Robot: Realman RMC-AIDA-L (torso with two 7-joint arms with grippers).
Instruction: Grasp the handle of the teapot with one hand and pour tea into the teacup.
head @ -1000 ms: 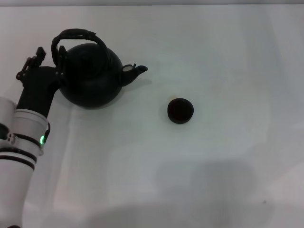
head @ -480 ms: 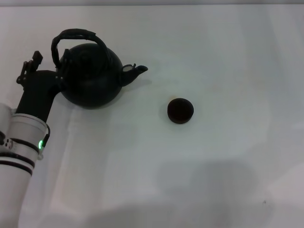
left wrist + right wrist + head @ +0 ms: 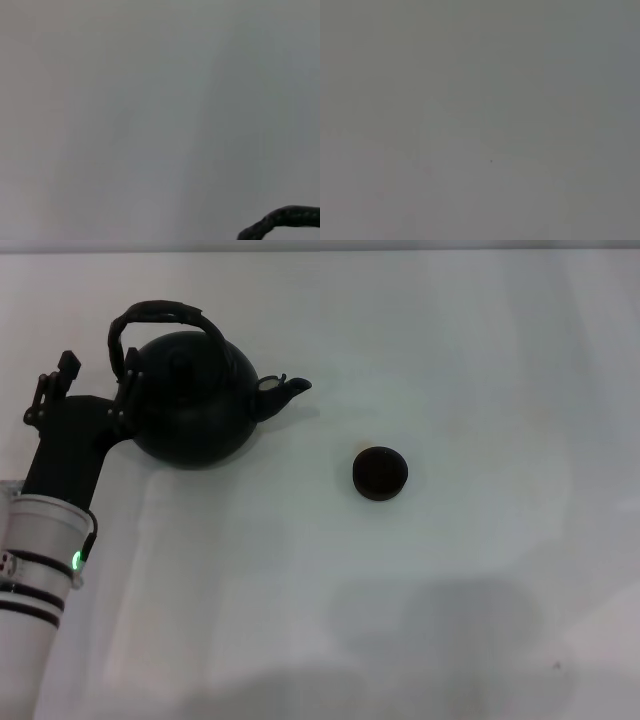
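A: Where are the task's things found?

B: The teapot (image 3: 190,400) is seen upright on the white bench (image 3: 480,580), at the robot's left, its spout turned toward the teacup (image 3: 380,473), which stands well apart from it. The arched handle (image 3: 160,315) is raised over the lid.

A: And the pincer?

B: The left pincer (image 3: 125,390) is placed close against the teapot's rear side, low by the handle's foot. It is spread. The right arm is not seen.

A: Which step is in hand?

B: One stage is fitted: a release after the teapot was set down. The left pincer should next be drawn back from the teapot.

A: Contents?

B: The cup's inside is dark; tea cannot be confirmed. The pot is lidded, so nothing is shown.
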